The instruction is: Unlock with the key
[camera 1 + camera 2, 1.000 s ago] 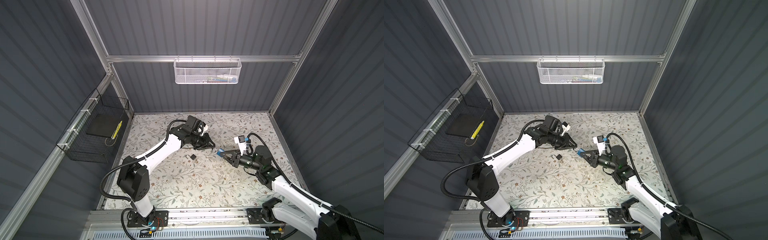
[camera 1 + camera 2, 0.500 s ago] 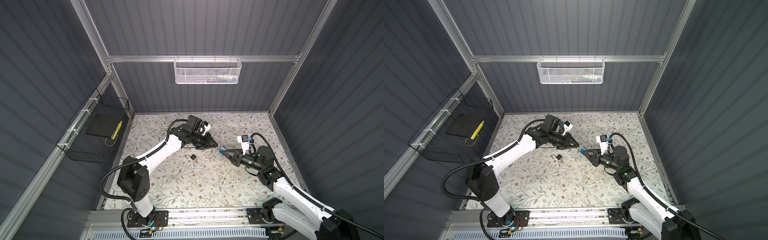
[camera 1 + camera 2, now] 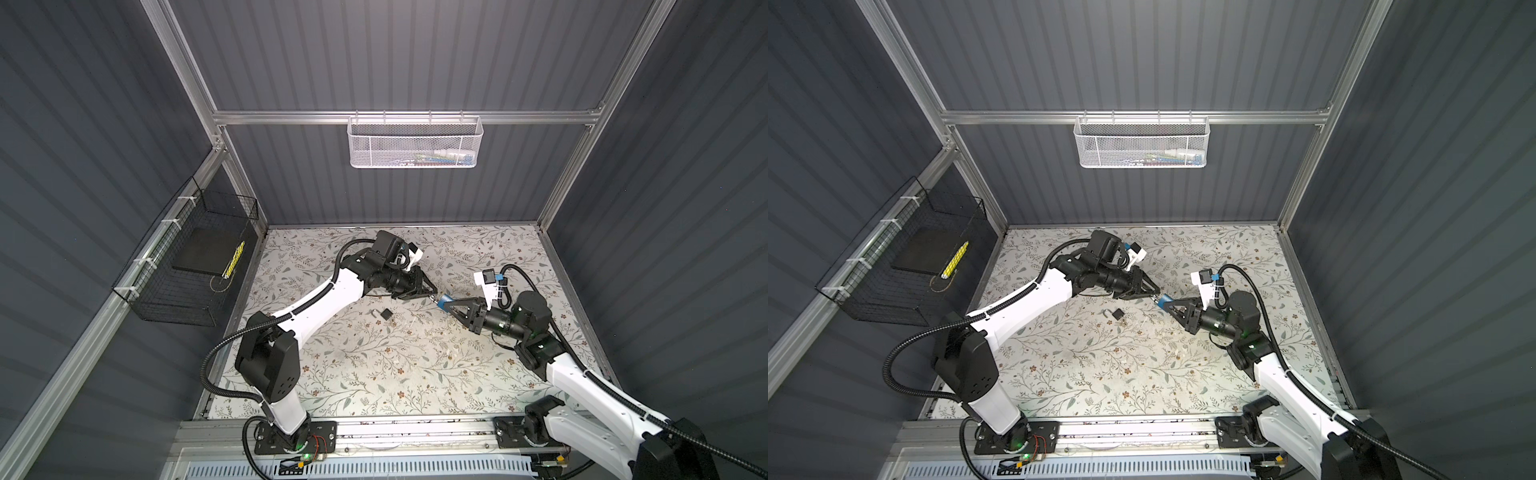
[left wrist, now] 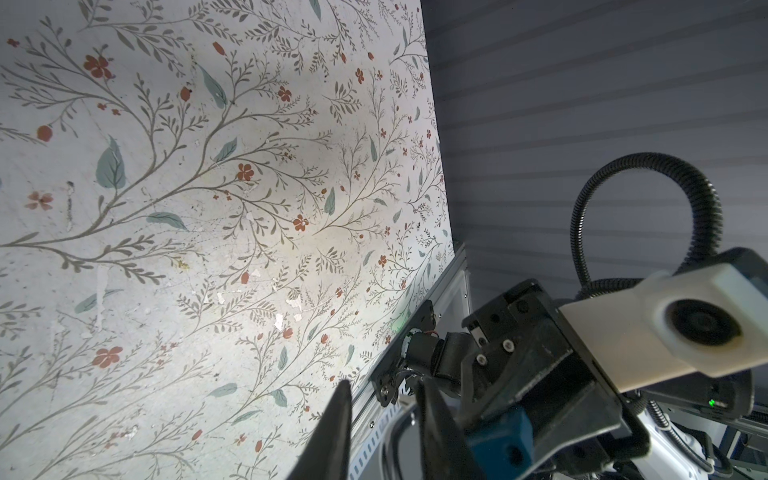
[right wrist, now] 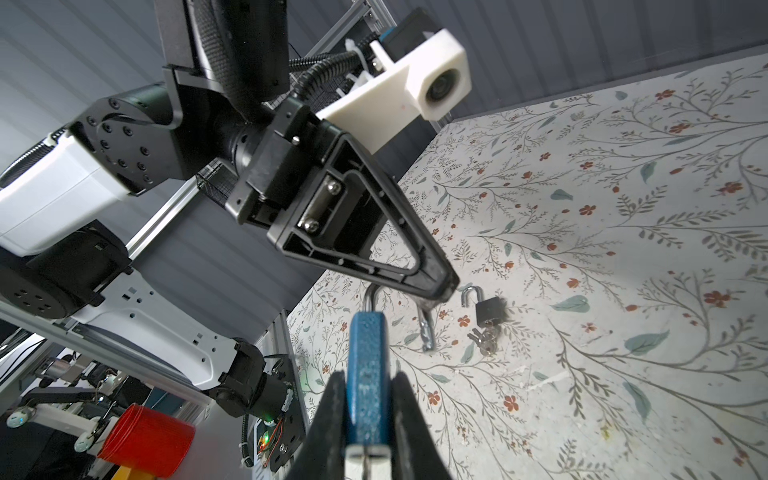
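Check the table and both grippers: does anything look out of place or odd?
Yes. A small black padlock lies loose on the floral table. Its shackle is sprung open, keys hang from it, and nothing is holding it. The right gripper clamps a separate blue padlock.

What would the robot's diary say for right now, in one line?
right gripper: shut on blue padlock | left gripper: open, at its shackle | small black padlock: shackle open, keys at its base
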You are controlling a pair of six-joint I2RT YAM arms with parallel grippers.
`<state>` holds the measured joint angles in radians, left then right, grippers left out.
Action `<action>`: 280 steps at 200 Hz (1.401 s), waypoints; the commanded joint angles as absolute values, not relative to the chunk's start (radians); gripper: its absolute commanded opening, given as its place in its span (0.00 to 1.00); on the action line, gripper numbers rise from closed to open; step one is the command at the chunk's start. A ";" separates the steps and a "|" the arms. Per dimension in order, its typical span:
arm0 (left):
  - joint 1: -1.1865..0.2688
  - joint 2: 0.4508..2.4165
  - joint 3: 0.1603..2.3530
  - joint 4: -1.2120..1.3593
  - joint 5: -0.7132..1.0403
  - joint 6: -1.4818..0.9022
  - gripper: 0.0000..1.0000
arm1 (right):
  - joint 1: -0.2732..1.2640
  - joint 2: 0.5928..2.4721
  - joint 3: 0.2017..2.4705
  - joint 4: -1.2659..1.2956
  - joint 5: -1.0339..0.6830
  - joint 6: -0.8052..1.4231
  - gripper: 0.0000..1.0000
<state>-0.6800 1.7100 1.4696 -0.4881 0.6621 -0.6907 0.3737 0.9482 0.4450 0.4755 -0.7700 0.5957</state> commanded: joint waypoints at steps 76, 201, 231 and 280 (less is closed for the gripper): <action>-0.686 1.689 1.448 -0.499 0.716 -0.663 0.15 | 0.356 0.931 0.445 0.527 -0.644 0.593 0.00; -0.660 1.637 1.386 -0.469 0.654 -0.704 0.28 | 0.353 0.910 0.425 0.488 -0.610 0.593 0.00; -0.630 1.595 1.344 -0.437 0.604 -0.733 0.35 | 0.351 0.901 0.417 0.469 -0.600 0.594 0.00; -0.604 1.543 1.288 -0.434 0.542 -0.744 0.36 | 0.350 0.922 0.402 0.455 -0.541 0.610 0.00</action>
